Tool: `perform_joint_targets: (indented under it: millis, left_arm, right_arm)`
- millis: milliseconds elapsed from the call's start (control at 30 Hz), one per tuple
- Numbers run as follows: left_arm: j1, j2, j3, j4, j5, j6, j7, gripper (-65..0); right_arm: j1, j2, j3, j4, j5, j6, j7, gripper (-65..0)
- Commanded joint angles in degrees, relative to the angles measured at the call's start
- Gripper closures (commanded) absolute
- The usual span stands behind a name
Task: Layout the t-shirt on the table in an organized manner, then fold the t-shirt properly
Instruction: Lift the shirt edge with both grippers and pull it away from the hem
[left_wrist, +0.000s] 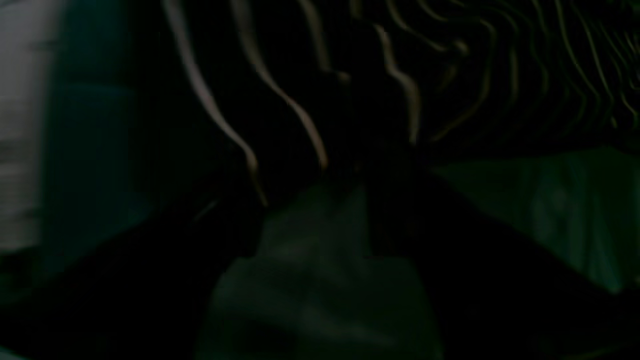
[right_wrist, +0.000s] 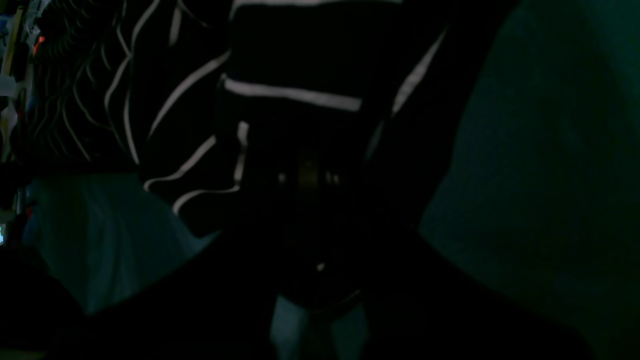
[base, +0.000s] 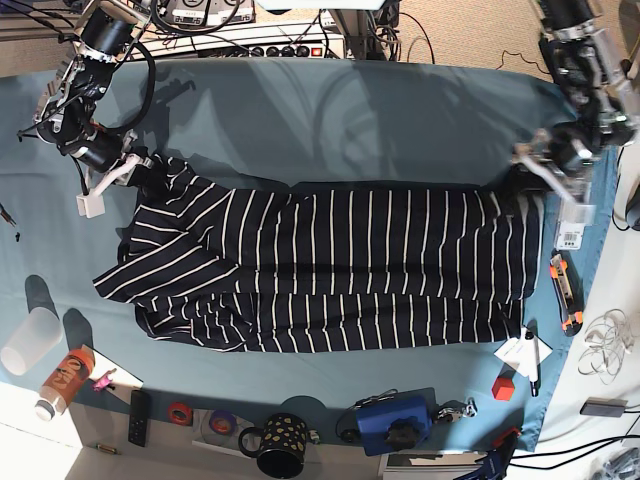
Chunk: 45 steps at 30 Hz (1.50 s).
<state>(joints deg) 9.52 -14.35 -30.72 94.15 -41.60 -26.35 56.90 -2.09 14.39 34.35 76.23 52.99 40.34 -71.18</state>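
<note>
Navy, white-striped cotton t-shirt (base: 340, 265) stretches nine to three across the teal cloth counter (base: 330, 110); right pincer (base: 128, 168) clamps its nine-o'clock end, left pincer (base: 535, 170), grip unclear, at three.

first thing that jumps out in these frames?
The striped t-shirt, stretched wide across the middle of the teal table. One arm works each end: the right claw is pinched on the bunched fabric at the base view's left, and the left claw sits at the opposite edge. Clutter lines the near edge, including a spotted mug and a blue box.
</note>
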Motion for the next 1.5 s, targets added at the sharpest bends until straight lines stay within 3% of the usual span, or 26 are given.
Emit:
perform_joint_targets:
  millis: [0, 100, 200, 367, 500, 667, 867, 1067, 1333, 1467]
  left_arm:
    - [-0.6, -1.0, -0.1, 0.9, 0.9, 1.3, -2.3, -24.5]
    - [-0.8, -1.1, -0.7, 0.9, 5.0, 4.6, -2.9, -13.5]
    - [-0.8, -1.1, -2.9, 0.9, 5.2, 4.9, -2.9, 0.0]
    - [-0.8, -1.1, -7.7, 0.9, 4.1, 4.5, -2.9, 0.0]
    - [-0.8, -1.1, -9.2, 0.9, 1.0, 0.3, -1.2, 0.0]
    - [-0.7, -1.0, -9.2, 0.9, -6.7, -0.9, 6.7, 0.0]
    - [-0.1, -1.1, -9.2, 1.0, -8.7, -0.8, 14.0, 0.0]
    - [2.8, -1.3, -9.2, 1.8, -9.4, -0.5, 14.2, 0.0]
    - [7.1, -5.0, -9.2, 4.5, -10.0, -0.5, 15.2, 0.0]
    - [8.9, -6.6, -9.6, 4.6, -11.3, -0.5, 15.7, 0.0]
  right_arm:
    - [0.2, 1.0, 0.3, 0.6, -1.4, -0.3, -1.5, 0.0]
    - [0.2, 1.5, 0.3, 0.6, -1.4, -0.3, -3.3, 0.0]
    - [0.2, 3.7, 0.3, 0.6, -1.4, -0.3, -4.3, 0.0]
    - [0.2, 9.7, 0.3, 0.6, -0.6, -0.3, -2.8, 0.0]
    - [0.2, 13.0, 0.3, 0.6, 4.0, -0.3, -5.8, 0.0]
    - [-0.3, 13.4, 0.3, 0.6, 8.7, -0.3, -8.8, 0.0]
    - [-3.5, 13.4, 0.3, 0.6, 12.2, -0.3, -8.8, 0.0]
    - [-8.0, 13.4, 2.6, 1.0, 15.8, -0.3, -8.8, 0.0]
    - [-12.0, 13.4, 17.3, 7.7, 23.7, -0.3, -8.8, 0.0]
    - [-16.5, 14.5, 19.4, 10.1, 25.6, -0.3, -8.8, 0.0]
